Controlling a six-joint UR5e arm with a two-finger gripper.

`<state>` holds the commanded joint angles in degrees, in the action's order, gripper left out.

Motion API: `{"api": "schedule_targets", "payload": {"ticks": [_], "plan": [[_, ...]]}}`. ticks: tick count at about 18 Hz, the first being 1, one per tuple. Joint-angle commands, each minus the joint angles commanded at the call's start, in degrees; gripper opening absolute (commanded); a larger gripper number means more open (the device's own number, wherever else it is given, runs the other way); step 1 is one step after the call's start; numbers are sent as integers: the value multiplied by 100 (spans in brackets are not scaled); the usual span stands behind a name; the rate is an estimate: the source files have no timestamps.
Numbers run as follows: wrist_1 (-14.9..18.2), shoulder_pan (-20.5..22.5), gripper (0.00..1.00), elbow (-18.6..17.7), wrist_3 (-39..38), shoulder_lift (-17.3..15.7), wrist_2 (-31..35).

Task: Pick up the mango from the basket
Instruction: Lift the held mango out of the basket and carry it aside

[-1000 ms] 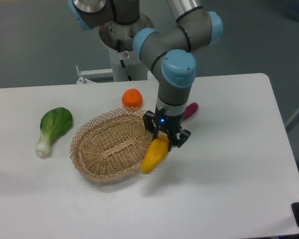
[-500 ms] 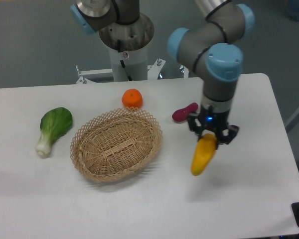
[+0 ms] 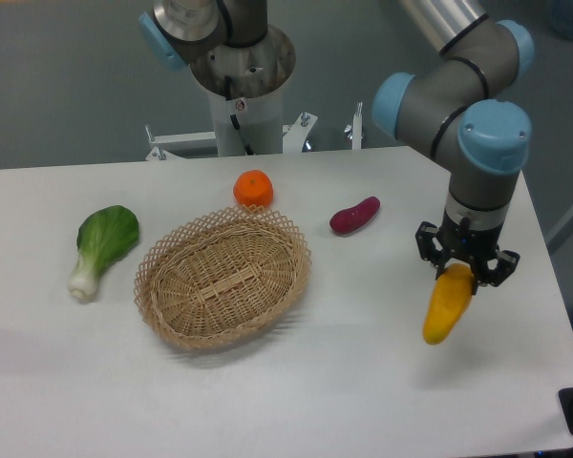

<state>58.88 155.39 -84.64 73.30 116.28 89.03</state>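
Gripper (image 3: 466, 270) at right of frame, fingers clamped on mango's (image 3: 445, 308) top end; fruit hangs above table (image 3: 363, 382), well apart from basket (image 3: 223, 278) at ctr-left.

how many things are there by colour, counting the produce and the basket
yellow-orange: 1, the mango held in the gripper
orange: 1, the round orange fruit
red-purple: 1, the sweet potato
green and white: 1, the leafy vegetable
tan: 1, the basket
total: 5
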Motion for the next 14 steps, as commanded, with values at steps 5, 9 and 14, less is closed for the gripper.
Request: {"api": "schedule_targets", "payload": {"ticks": [5, 9, 14], "plan": [[-44, 0, 21, 18, 0, 52, 0], [-61, 18, 21, 18, 26, 62, 0], [-35, 26, 21, 9, 158, 62, 52]]}}
